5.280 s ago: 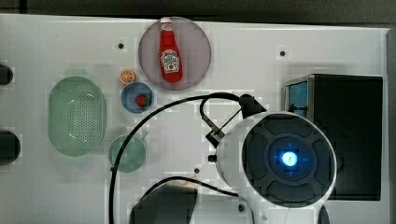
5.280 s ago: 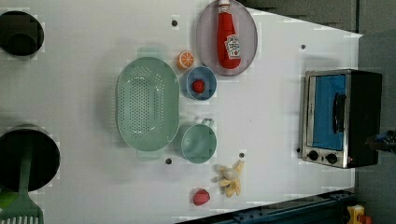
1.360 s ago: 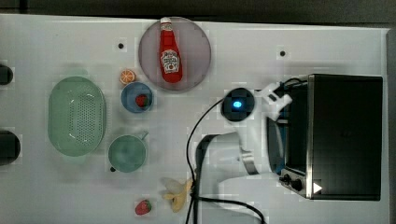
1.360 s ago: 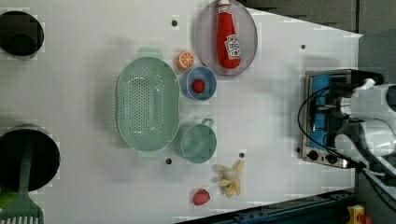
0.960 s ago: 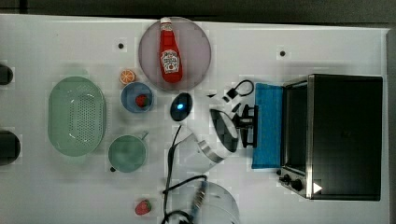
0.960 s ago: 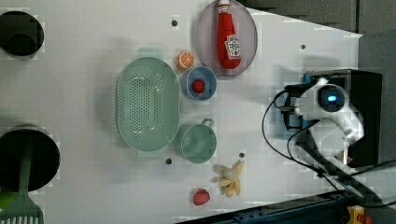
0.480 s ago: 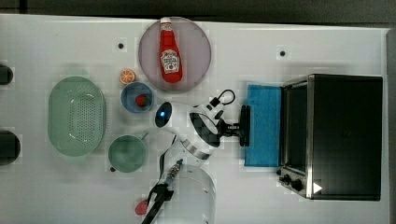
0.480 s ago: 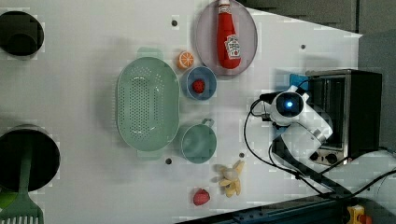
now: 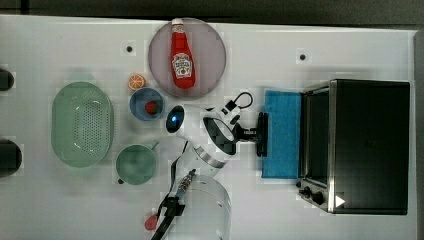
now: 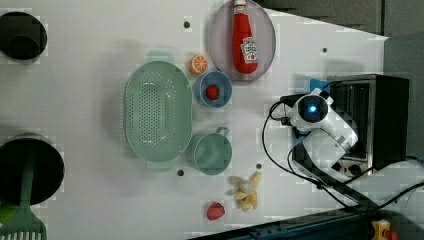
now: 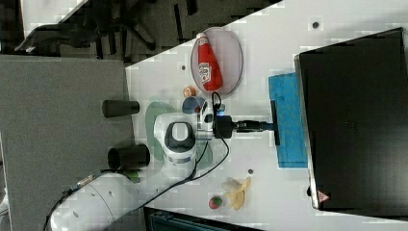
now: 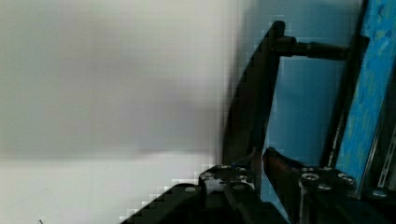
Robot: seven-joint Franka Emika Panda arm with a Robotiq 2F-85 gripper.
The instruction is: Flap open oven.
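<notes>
Since the frame half a second back, the oven point(image 9: 367, 145) door point(image 9: 281, 134) is lying further down, now folded out flat toward the top view's left, and the gripper point(image 9: 255, 134) is sitting further left with it. Its jaws are standing narrowly apart, pinching the black bar handle point(image 9: 261, 134) at the door's outer edge; the wrist view is showing both fingers point(image 12: 280, 170) pressing against that bar. On the white table point(image 9: 310, 30), the oven is standing at the top view's right side, well apart from the ketchup bottle point(image 9: 182, 54) lying on its round plate point(image 9: 212, 45).
</notes>
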